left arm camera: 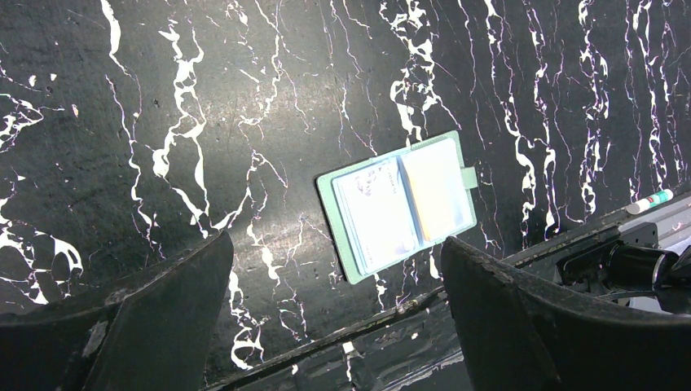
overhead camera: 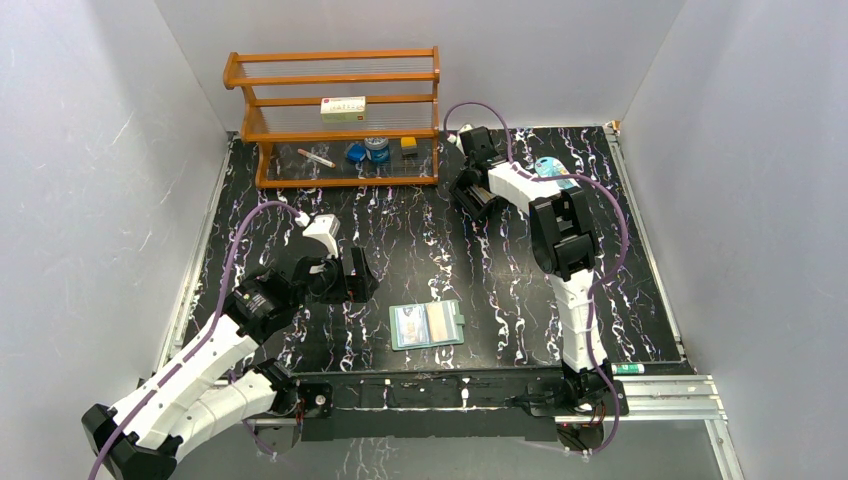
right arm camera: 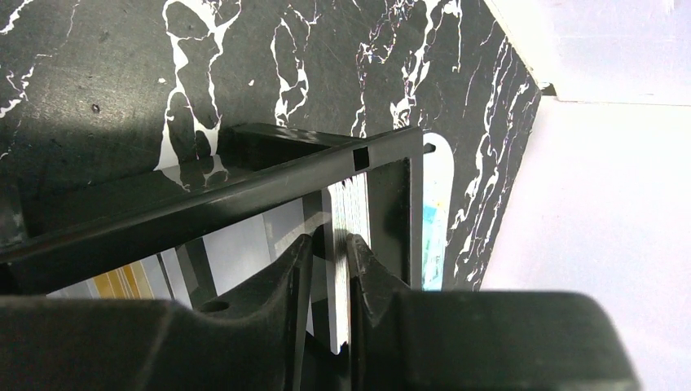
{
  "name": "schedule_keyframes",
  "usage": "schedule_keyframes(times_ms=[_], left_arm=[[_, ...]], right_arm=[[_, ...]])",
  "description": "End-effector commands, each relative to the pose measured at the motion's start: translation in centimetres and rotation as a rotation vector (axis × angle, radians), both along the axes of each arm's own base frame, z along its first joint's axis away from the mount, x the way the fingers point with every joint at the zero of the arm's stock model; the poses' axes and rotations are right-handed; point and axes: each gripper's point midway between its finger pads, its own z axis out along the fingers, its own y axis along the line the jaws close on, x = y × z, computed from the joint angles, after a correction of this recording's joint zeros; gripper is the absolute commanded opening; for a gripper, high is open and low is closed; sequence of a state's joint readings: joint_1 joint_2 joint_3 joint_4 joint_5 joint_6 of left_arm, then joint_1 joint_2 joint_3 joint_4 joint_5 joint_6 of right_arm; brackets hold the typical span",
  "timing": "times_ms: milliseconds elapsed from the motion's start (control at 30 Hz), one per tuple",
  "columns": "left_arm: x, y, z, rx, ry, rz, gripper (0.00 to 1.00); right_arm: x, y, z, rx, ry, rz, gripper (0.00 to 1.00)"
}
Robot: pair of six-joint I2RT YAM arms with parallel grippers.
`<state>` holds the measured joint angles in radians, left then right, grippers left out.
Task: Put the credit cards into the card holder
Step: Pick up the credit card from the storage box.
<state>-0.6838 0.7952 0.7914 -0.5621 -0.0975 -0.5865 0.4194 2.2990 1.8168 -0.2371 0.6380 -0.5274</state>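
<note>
Jaws of our right pincer (right arm camera: 330, 273) stand narrow on either side of upright cards (right arm camera: 349, 208) in the black box (right arm camera: 244, 175), far right on the tabletop (overhead camera: 420, 240); whether they bite we cannot tell. Pick-up is the step, we judge. Next calls for a firm pinch, a straight lift, then travel to the unfolded wallet (overhead camera: 427, 324) at front, near our left pincer (left arm camera: 336, 244), spread wide
</note>
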Motion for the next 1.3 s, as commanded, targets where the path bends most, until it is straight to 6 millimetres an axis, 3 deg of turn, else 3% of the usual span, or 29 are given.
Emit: schedule_keyframes(times_ms=[0,167,1267], left_arm=[[0.0,0.1,-0.3,0.010,0.001,-0.003,0.99],[0.0,0.1,-0.3,0.010,0.003,-0.004,0.99],[-0.1,0.1,-0.1,0.003,-0.006,0.000,0.99]], right_arm=[[0.6,-0.4,2.7,0.006,-0.069,-0.017,0.27],[0.8,-0.3,4.2,0.019,-0.091,-0.013,0.26],[0.7,0.5,6.3,0.067,-0.077,-0.007,0.14]])
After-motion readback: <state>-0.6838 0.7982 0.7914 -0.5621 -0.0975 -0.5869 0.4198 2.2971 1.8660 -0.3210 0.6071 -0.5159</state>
